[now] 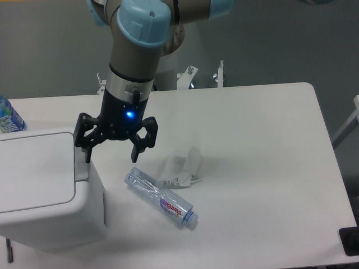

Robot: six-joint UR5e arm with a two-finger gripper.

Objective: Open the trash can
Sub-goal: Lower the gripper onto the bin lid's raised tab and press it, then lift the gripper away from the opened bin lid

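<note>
Approach step: gripper (pixel 110 157) spread wide, empty, above bin (pixel 47 190) tab (pixel 82 165). Next: lower onto tab, press.

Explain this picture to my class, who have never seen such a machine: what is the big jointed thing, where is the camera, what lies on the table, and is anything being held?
The jointed thing is a robot arm; the black claw at its end is its tool, two fingers for grasping. One fixed camera looks down at the white table from the front. The tool hangs open and holds nothing. It hovers by the right edge of the white trash can, close to the grey tab; the lid is shut. On the table lie a clear plastic bottle on its side and a crumpled paper beside it. Part of another bottle shows at the left edge.
</note>
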